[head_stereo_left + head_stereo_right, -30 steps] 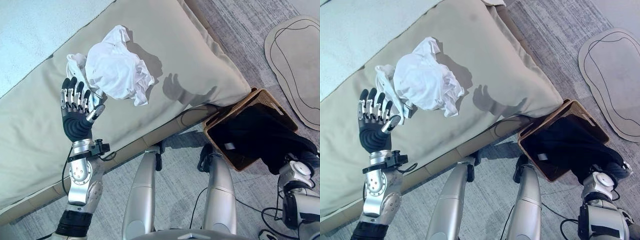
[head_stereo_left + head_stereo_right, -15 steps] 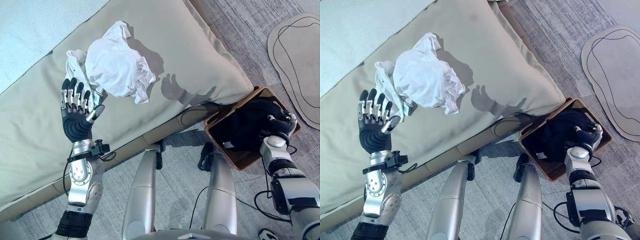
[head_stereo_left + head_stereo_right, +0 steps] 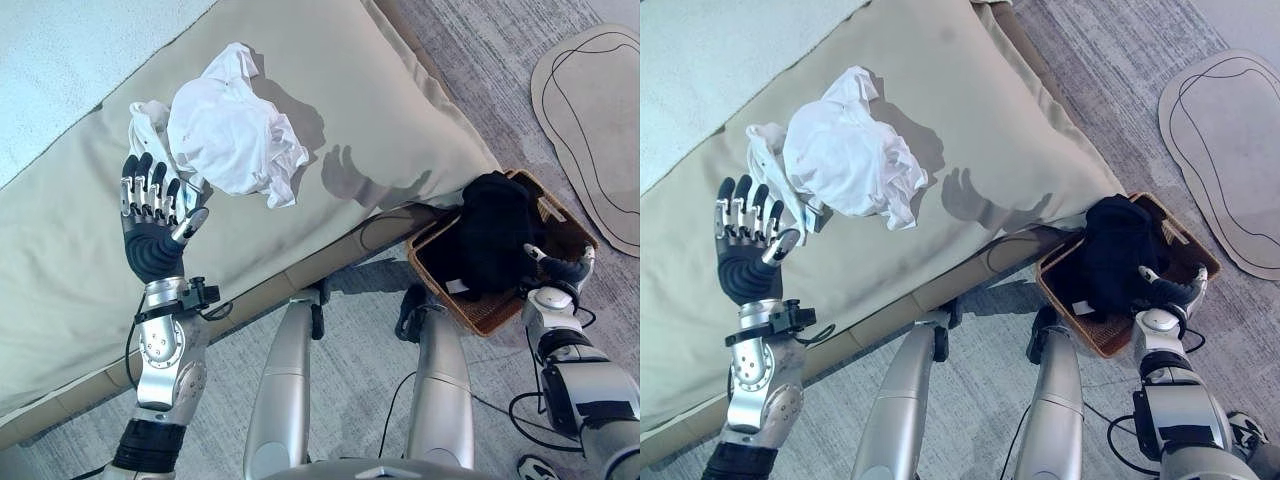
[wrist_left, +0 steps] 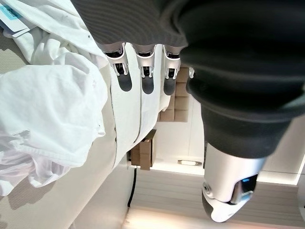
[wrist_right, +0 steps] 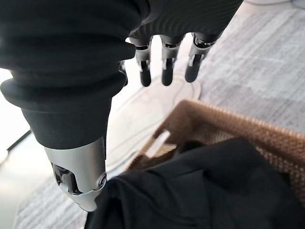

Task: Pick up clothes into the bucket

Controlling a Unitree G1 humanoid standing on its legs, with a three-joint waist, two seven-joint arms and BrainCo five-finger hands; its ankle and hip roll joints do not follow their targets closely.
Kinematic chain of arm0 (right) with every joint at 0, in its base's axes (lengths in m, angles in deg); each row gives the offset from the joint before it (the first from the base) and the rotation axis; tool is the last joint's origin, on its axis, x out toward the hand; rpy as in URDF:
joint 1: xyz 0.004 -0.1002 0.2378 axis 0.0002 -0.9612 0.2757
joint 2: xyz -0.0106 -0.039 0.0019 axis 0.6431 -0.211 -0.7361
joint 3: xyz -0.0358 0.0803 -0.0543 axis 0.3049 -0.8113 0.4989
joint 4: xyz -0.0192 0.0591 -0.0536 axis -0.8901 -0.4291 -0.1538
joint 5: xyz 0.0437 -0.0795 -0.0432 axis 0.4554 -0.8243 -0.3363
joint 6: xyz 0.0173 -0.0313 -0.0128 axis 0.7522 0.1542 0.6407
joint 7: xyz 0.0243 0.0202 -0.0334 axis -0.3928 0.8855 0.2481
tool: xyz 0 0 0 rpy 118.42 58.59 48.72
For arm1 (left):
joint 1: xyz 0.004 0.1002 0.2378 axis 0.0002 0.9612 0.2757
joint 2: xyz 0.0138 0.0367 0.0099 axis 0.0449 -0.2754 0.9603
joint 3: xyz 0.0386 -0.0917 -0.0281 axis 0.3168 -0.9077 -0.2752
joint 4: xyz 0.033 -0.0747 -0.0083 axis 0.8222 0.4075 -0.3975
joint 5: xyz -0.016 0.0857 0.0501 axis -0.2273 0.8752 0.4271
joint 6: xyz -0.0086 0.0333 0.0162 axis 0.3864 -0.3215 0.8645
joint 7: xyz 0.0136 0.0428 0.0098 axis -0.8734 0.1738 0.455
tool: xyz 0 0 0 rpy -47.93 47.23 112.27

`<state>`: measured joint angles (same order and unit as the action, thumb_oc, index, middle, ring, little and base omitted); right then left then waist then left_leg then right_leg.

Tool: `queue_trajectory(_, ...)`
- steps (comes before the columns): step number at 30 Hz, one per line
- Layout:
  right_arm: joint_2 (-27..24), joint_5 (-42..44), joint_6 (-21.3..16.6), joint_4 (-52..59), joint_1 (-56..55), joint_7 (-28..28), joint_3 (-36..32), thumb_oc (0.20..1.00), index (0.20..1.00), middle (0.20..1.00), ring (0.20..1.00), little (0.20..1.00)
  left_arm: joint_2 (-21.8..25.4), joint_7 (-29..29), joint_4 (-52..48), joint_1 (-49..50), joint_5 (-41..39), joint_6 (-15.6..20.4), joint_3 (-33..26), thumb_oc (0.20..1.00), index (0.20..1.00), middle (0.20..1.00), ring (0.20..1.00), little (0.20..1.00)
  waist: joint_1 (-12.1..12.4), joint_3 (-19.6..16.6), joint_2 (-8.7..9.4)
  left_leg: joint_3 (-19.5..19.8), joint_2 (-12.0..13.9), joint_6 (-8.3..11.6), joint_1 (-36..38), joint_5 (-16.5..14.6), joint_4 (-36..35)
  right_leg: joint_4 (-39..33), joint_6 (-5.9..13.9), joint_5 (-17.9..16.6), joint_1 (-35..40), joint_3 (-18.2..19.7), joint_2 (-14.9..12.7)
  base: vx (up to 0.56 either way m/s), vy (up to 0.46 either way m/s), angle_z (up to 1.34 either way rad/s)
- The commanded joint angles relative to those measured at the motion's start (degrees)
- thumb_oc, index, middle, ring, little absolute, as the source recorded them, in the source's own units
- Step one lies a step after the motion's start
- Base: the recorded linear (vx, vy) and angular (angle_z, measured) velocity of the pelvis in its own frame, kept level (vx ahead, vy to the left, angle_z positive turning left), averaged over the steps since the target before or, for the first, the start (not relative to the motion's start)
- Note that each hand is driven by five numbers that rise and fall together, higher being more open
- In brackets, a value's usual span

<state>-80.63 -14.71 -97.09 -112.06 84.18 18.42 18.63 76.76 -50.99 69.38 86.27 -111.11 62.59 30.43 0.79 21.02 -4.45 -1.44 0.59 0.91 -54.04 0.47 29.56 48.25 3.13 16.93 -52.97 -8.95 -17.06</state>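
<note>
Black garment lies in basket; right hand beside basket, fingers spread, empty. Left hand well away from basket, beside white clothes, fingers straight, empty.

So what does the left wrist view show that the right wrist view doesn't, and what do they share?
The left wrist view alone shows the crumpled white garment lying on the beige cushion, past the open left hand. The right wrist view alone shows the black garment in the woven basket on grey carpet, below the open right hand. Both share a dark ribbed cover with straight, dark-tipped fingers holding nothing.
</note>
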Motion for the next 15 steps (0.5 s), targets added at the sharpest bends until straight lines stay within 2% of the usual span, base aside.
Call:
queue_trajectory(1, 0.55, 3.04, -1.76, 0.82, -2.15, 0.11, -1.79, 1.0, 1.0, 1.0, 1.0, 1.0, -1.21, 1.04, -1.39, -0.65, 2.41, 3.04, -3.58, 1.0, 1.0, 1.0, 1.0, 1.0, -0.91, -1.07, 0.21, -1.13, 1.17, -1.1, 1.42, -6.6, 4.41, -14.23, 4.51, -14.65, 1.24, 2.46, -0.19, 0.02, 0.001, -0.05)
queue_trajectory(2, 0.6, 3.03, -1.74, 0.85, -2.24, 0.13, -1.79, 1.0, 1.0, 1.0, 1.0, 1.0, -1.19, 1.07, -1.32, -0.62, 2.45, 3.03, -3.55, 1.0, 1.0, 1.0, 1.0, 1.0, -0.83, -1.31, 0.21, -0.69, 1.18, -0.66, 2.2, -8.04, 4.44, -13.92, 5.05, -13.31, 1.87, 2.76, 0.02, 0.03, -0.007, -0.04)
queue_trajectory(3, 3.15, 3.41, -3.7, 6.73, -5.18, -0.3, -1.77, 1.0, 1.0, 1.0, 1.0, 1.0, -1.24, 2.22, 0.3, -0.87, 4.14, 2.76, -4.44, 1.0, 1.0, 1.0, 1.0, 1.0, -1.47, -1.13, 0.76, -1.21, 1.34, -1.06, 3.29, -5.94, 2.31, -16.56, 4.74, -15.53, 2.98, 2.16, -0.03, 0.03, -0.005, -0.04)
queue_trajectory(7, 8.35, 3.87, -7.18, 21.89, -12.4, -2.78, -1.46, 1.0, 1.0, 1.0, 1.0, 1.0, -0.09, 6.72, 6.05, -2.31, 12.84, 0.81, -5.64, 1.0, 1.0, 1.0, 1.0, 1.0, -2.85, -0.85, 2.3, -1.04, 1.61, -0.64, 7.72, -4.2, -2.85, -22.08, 5.43, -17.65, 7.53, 1.34, 0.29, 0.01, 0.0, -0.07)
queue_trajectory(9, 10.69, 4.83, -8.78, 31.44, -16.34, -7.35, 0.73, 1.0, 1.0, 1.0, 1.0, 1.0, 1.66, 10.65, 11.99, -4.79, 20.76, -1.75, -6.23, 1.0, 1.0, 1.0, 1.0, 1.0, -3.93, -0.56, 3.4, -0.99, 1.76, -0.45, 10.65, -2.9, -6.19, -25.87, 5.9, -19.39, 10.54, 0.83, 0.51, 0.05, 0.011, -0.08)
queue_trajectory(12, 11.2, 5.67, -9.11, 34.02, -17.57, -9.18, 1.29, 1.0, 1.0, 1.0, 1.0, 1.0, 2.42, 12.08, 13.63, -5.66, 23.48, -2.52, -6.07, 1.0, 1.0, 1.0, 1.0, 1.0, -4.17, -0.19, 3.8, -1.07, 1.75, -0.45, 11.94, -2.5, -7.22, -26.94, 6.09, -19.9, 11.88, 0.61, 0.57, 0.03, 0.023, -0.16)
queue_trajectory(13, 11.07, 6.03, -9.57, 40.65, -20.09, -13.84, 4.16, 1.0, 1.0, 1.0, 1.0, 1.0, 4.52, 14.51, 17.98, -7.61, 29.25, -4.93, -6.49, 1.0, 1.0, 1.0, 1.0, 1.0, -4.78, 0.13, 4.67, -1.34, 1.92, -0.4, 13.08, -2.06, -8.15, -28.45, 6.21, -20.58, 12.98, 0.69, 0.86, 0.04, 0.034, -0.13)
queue_trajectory(15, 10.78, 7.37, -10.27, 46.34, -22.14, -17.38, 6.01, 1.0, 1.0, 1.0, 1.0, 1.0, 6.93, 16.67, 22.94, -10.6, 33.69, -7.19, -6.5, 1.0, 1.0, 1.0, 1.0, 1.0, -5.45, 0.6, 5.66, -1.41, 2.06, -0.43, 13.02, -2.24, -7.3, -28.81, 6.22, -20.81, 13.44, 0.74, 0.97, 0.02, 0.027, -0.03)
